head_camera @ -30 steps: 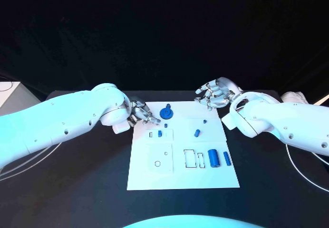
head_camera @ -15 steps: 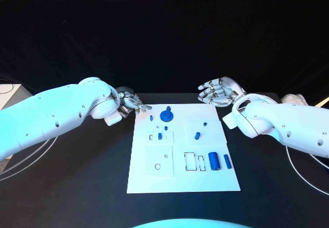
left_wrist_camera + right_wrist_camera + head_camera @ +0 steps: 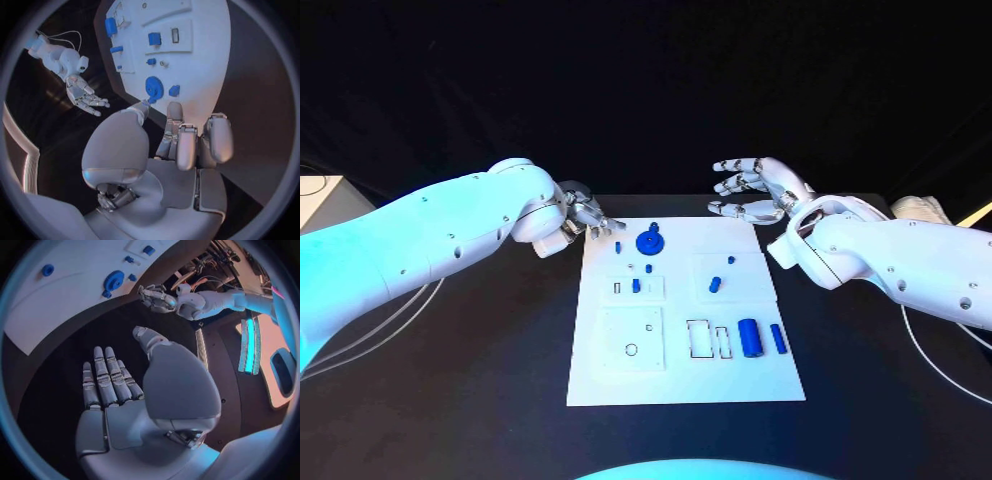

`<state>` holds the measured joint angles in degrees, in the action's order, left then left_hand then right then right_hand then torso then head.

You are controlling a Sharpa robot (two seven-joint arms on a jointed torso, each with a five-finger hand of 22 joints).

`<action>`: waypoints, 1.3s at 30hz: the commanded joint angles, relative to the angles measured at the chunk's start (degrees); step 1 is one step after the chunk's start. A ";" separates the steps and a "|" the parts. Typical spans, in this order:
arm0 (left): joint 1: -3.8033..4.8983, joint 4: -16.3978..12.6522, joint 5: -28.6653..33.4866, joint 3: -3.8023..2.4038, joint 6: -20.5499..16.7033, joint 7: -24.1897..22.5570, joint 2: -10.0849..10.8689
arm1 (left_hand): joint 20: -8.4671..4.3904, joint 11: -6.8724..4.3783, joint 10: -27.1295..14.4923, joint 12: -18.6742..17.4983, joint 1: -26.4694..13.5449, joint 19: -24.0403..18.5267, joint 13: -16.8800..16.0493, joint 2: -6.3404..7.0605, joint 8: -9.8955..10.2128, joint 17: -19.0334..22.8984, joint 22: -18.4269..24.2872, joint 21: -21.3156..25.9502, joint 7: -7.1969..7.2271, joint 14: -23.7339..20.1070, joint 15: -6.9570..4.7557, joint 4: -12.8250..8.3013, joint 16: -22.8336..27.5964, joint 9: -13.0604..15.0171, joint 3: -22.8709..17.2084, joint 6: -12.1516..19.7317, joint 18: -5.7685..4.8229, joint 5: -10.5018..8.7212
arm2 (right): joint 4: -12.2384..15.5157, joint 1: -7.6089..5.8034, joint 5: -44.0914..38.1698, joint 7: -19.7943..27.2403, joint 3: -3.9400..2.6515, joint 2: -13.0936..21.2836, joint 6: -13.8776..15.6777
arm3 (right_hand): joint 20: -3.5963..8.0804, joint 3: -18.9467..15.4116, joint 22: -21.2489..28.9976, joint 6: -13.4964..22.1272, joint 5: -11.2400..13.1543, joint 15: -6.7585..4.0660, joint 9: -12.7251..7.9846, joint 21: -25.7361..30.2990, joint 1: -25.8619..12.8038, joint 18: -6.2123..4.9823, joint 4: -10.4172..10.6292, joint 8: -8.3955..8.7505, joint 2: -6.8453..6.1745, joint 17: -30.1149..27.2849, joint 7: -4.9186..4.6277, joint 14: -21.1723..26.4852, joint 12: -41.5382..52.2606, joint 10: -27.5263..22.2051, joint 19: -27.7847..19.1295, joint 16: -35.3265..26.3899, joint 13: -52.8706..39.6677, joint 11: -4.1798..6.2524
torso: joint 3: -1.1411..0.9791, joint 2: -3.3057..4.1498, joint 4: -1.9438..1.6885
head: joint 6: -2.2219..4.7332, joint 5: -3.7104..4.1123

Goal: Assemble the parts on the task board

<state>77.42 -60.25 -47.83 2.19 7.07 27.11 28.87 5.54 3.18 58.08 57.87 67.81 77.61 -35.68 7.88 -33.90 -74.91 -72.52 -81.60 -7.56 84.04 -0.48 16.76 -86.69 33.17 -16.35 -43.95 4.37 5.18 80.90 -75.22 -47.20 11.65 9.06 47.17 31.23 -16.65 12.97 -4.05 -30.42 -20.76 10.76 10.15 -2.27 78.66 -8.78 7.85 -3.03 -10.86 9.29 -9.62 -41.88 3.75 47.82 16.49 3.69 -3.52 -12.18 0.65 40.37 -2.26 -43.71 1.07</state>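
The white task board point(image 3: 687, 375) lies in the middle of the black table. A blue gear point(image 3: 651, 240) stands near its far edge, with a small blue piece point(image 3: 617, 246) just left of it. More blue parts sit in the middle point(image 3: 715, 282), and two blue cylinders point(image 3: 749, 335) lie at the right. My left hand point(image 3: 583, 216) hovers off the board's far left corner, fingers curled in, nothing in them; the left wrist view shows the gear point(image 3: 154, 87) beyond its fingers point(image 3: 187, 145). My right hand point(image 3: 754, 190) hangs beyond the far right corner, fingers point(image 3: 106, 377) spread, empty.
Black table surrounds the board on all sides. A white box point(image 3: 322, 200) stands at the far left edge, and a pale object point(image 3: 917, 208) lies at the far right. Thin cables point(image 3: 942, 360) trail along the table beside each arm.
My left hand has drawn back from the board's far left part to beyond its corner, uncovering the small blue piece beside the gear. My right hand has spread its fingers.
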 commanded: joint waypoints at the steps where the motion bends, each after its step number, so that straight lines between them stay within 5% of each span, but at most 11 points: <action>1: 0.04 0.89 -3.43 0.15 3.05 0.85 -0.77 | 0.01 0.11 0.42 0.30 -0.61 0.43 0.06 0.19 0.26 -9.27 -0.07 -0.20 -0.06 3.65 0.16 0.02 -0.25 -0.09 0.45 -0.29 -0.33 0.08 | -0.16 0.09 -7.46 1.45 0.00 -0.13 0.08 | -0.16 -4.18 0.85 1.42 -0.20 0.20 -0.83 0.33 2.53 0.02 2.17 0.15 0.26 -1.32 -5.46 3.55 -0.37 -1.72 -3.19 -0.45 0.09 -0.22 | -0.03 0.24 0.19 | 0.15 -0.14; 4: 0.04 1.60 -4.09 0.33 3.58 0.96 -1.43 | 0.01 0.10 0.47 0.37 -0.77 0.40 0.07 0.16 0.32 -9.18 -0.03 -0.19 -0.05 3.63 0.15 0.02 -0.21 -0.23 0.58 -0.37 -0.32 0.04 | -0.16 0.17 -9.90 0.29 0.00 -0.22 0.58 | -0.22 -9.61 1.96 2.49 -0.82 -0.06 -1.65 0.75 7.16 1.22 8.95 0.10 -1.18 -3.10 -5.00 9.00 -0.43 -3.86 -8.09 -0.66 0.15 0.25 | -0.11 0.37 0.26 | 0.18 -0.27; 8: 0.04 2.46 -4.46 0.44 4.50 1.38 -2.16 | 0.00 0.08 0.51 0.45 -0.94 0.51 0.09 0.13 0.35 -9.31 -0.19 -0.27 -0.02 3.68 0.14 0.02 -0.29 -0.36 0.74 -0.50 -0.36 0.01 | -0.01 0.27 -11.96 -0.89 0.00 -0.25 0.65 | -0.34 -13.32 1.91 3.59 -1.82 -0.92 -2.16 0.42 6.97 4.75 9.16 0.22 -2.10 -4.01 -4.05 12.35 -0.57 -5.67 -8.12 -0.94 0.26 1.16 | -0.14 0.52 0.22 | 0.24 -0.30; 11: 0.04 3.08 -4.58 0.56 5.32 1.67 -2.61 | -0.02 0.04 0.56 0.54 -1.14 0.54 0.12 0.03 0.33 -9.29 -0.24 -0.30 0.04 3.68 0.12 0.02 -0.29 -0.51 0.91 -0.78 -0.37 -0.02 | 0.05 0.30 -12.79 -1.23 0.00 -0.32 0.64 | -0.27 -13.88 1.89 4.31 -1.92 -0.95 -2.41 0.33 6.89 5.26 9.17 0.33 -2.32 -4.43 -3.83 14.20 -0.64 -6.84 -8.07 -1.12 0.32 1.29 | -0.12 0.48 0.17 | 0.17 -0.34; 15: 0.04 3.60 -4.61 0.70 6.08 1.96 -2.96 | -0.03 -0.01 0.59 0.61 -1.21 0.61 0.15 -0.11 0.27 -9.33 -0.36 -0.36 0.11 3.70 0.08 -0.01 -0.32 -0.63 1.00 -1.08 -0.39 -0.01 | 0.07 0.32 -13.28 -1.33 0.01 -0.37 0.56 | 0.09 -14.02 1.91 4.35 -2.09 -0.56 -2.46 0.34 6.91 4.78 9.17 0.28 -2.29 -4.52 -4.07 14.46 -0.64 -7.38 -8.21 -1.06 0.34 1.03 | -0.11 0.43 0.27 | 0.06 -0.32; 18: 0.04 3.81 -4.60 0.76 6.37 2.09 -3.08 | -0.05 -0.06 0.59 0.65 -1.13 0.59 0.17 -0.19 0.24 -9.37 -0.35 -0.35 0.16 3.71 0.06 -0.07 -0.34 -0.70 1.01 -1.25 -0.39 0.02 | 0.07 0.33 -13.42 -1.32 0.01 -0.39 0.42 | 0.46 -13.78 1.62 4.60 -2.10 0.08 -2.64 -0.07 7.16 1.25 9.16 0.21 -2.16 -4.76 -4.50 15.09 -0.67 -8.61 -7.22 -1.00 0.37 0.56 | -0.09 0.39 0.27 | -0.02 -0.30; 21: 0.04 4.09 -4.58 0.81 6.69 2.26 -3.24 | -0.09 -0.17 0.62 0.76 -0.81 0.64 0.19 -0.43 0.15 -9.43 -0.44 -0.40 0.29 3.74 -0.03 -0.13 -0.39 -0.90 0.98 -1.71 -0.40 0.10 | 0.14 0.33 -13.45 -1.28 0.01 -0.39 0.07 | -0.03 -13.49 1.10 4.75 -2.13 0.36 -2.76 -0.92 7.48 -0.34 9.17 0.18 -1.98 -4.88 -4.83 15.28 -0.75 -9.86 -5.22 -0.97 0.44 0.21 | -0.08 0.39 0.28 | -0.03 -0.25; 39: 0.01 5.83 -3.79 1.06 6.29 2.28 -4.63 | -0.33 -0.49 0.99 1.33 0.79 0.68 -0.05 -2.16 0.13 -9.52 -0.63 -0.50 0.61 3.79 -0.31 -0.19 -0.48 -1.80 -0.01 -2.79 -0.43 0.28 | 0.99 0.33 -13.09 -1.33 0.00 -0.19 -0.72 | -0.16 -11.94 0.42 4.29 -1.95 1.14 -2.77 -2.39 8.10 -0.15 9.09 -0.03 -0.98 -4.79 -5.72 13.92 -0.59 -9.20 -2.07 -0.72 0.35 -0.60 | -0.08 0.50 0.24 | -0.37 -0.06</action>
<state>77.38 -54.48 -51.94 3.26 12.63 29.32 24.46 5.12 2.76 58.90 58.97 68.69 78.02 -35.61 6.10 -33.90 -74.91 -73.13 -81.81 -6.85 84.04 -0.49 16.51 -86.91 31.40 -15.97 -46.32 4.36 5.18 81.74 -74.89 -59.63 10.19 9.08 46.95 31.35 -16.79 0.67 -3.58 -26.09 -22.76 11.88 7.40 -4.31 86.57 -8.88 16.84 -3.03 -12.07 4.51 -8.90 -27.74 3.31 38.49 14.22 2.80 -3.13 -12.61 0.58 40.90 -1.99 -44.04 0.98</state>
